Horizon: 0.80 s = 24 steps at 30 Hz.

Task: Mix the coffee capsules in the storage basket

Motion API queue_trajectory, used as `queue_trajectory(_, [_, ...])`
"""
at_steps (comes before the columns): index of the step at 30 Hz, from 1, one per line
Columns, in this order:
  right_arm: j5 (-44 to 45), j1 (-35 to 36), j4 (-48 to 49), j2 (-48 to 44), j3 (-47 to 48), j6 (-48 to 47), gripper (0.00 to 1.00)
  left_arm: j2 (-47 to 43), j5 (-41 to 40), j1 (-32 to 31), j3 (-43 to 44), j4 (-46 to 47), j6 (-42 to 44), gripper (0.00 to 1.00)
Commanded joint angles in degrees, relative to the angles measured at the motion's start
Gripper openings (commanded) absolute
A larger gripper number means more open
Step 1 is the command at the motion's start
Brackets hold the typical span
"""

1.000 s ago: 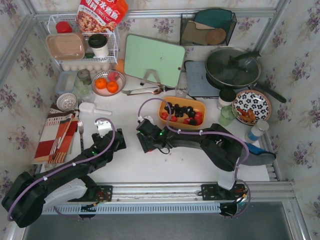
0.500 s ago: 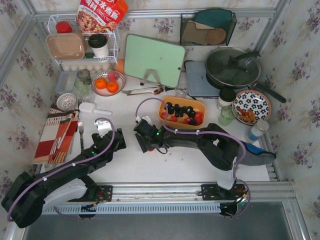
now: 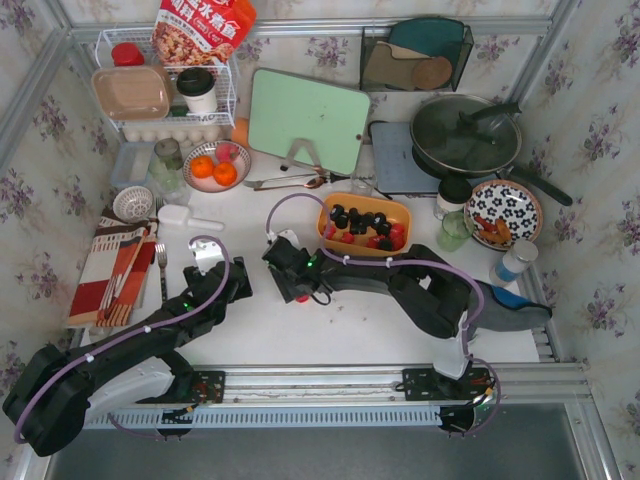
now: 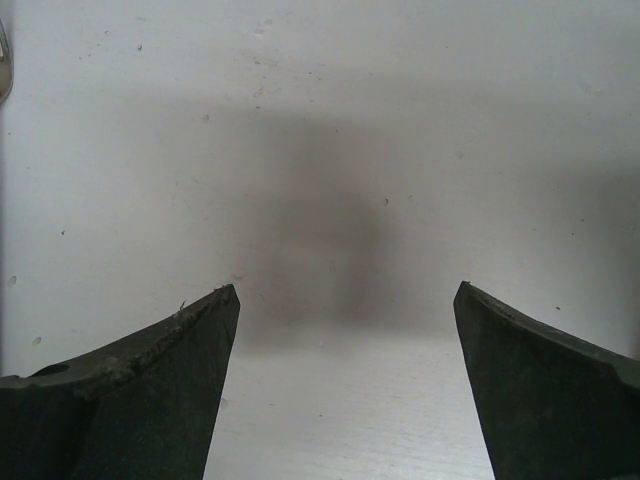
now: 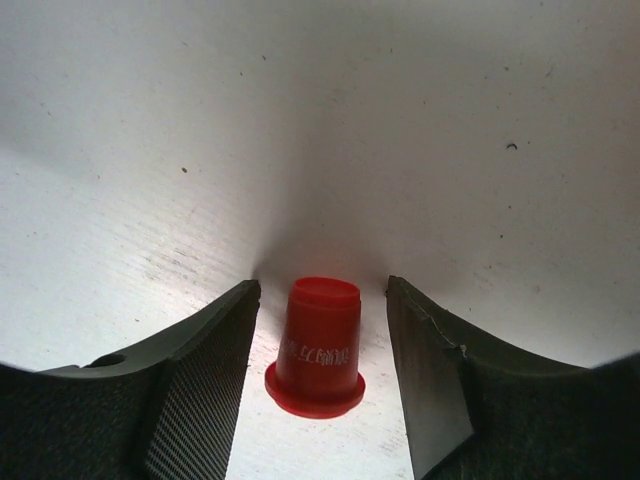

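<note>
The step in hand looks like picking up a stray: one small red tapered plastic coffee capsule (image 5: 318,345) sits on the white table top (image 4: 330,120), outside the shallow orange plastic storage basket (image 3: 365,198), just off its left end in the top view. The remaining red and black capsules (image 3: 360,225) lie heaped inside the basket. The right gripper (image 5: 321,283) is down at the table with its jaws apart, one on each side of the red capsule. A thin gap shows on both sides, so nothing is clamped yet. The capsule's narrow end faces up toward the wrist camera, and it stands upright on its flange. The left gripper (image 4: 346,288) hangs over bare table with its jaws spread wide and nothing between them; it seems to have no part in this step. The next move probably calls for the right jaws to close evenly on the capsule's tapered body rather than its flange, since an uneven squeeze could squirt it out. The arm would then lift it, carry it right over the basket rim, and release it among the other colour.
</note>
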Motion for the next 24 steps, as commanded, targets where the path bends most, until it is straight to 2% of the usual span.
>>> queue_trajectory(1, [0.4,0.0,-2.3,1.6,1.4,-0.7,0.61,-0.1,-0.2,0.1,0.2,1.0,0.0,0.91])
queue_trajectory(12, [1.2,0.1,-4.8,2.8,2.8,-1.6,0.50,-0.1,-0.2,0.2,0.2,1.0,-0.1,0.91])
queue_trajectory(24, [1.8,0.2,-5.0,2.3,3.3,-1.6,0.25,-0.2,-0.2,0.2,0.2,1.0,-0.1,0.91])
